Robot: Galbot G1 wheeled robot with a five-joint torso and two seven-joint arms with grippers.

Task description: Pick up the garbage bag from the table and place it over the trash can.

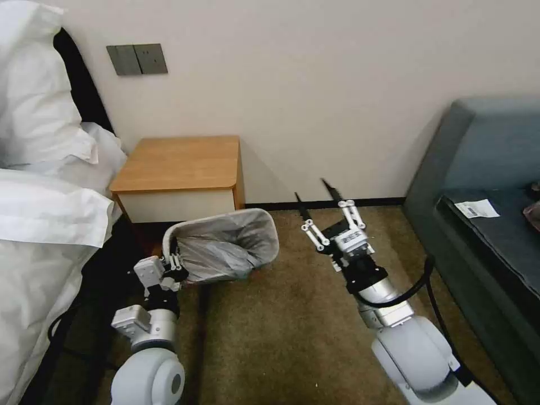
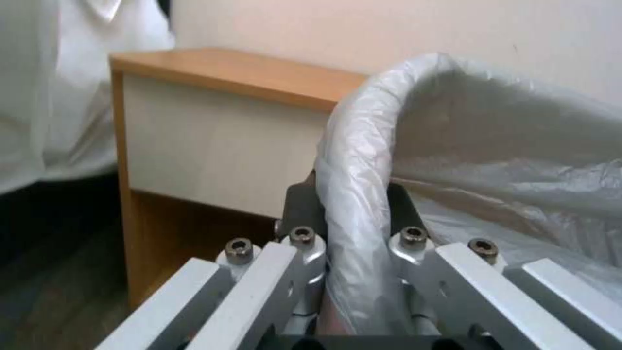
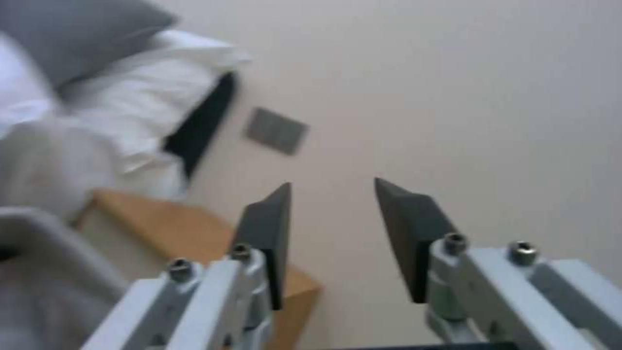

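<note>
Already our left hand (image 2: 355, 233) pinches the garbage bag (image 1: 216, 250) over the trash can (image 1: 269, 247) rim; thin, slippery film, best gripped there. Our right hand (image 1: 316, 197) hangs released.

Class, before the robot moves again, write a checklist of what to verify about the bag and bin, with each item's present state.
1. Garbage bag lines the trash can, folded over the rim: ok.
2. Left tool clamps the bagged rim: ok.
3. Trash can upright: not ok, tilted.
4. Right tool open, apart from the can: ok.
5. Table top bare: ok.
6. Bag covers the far rim fully: cannot tell.
</note>
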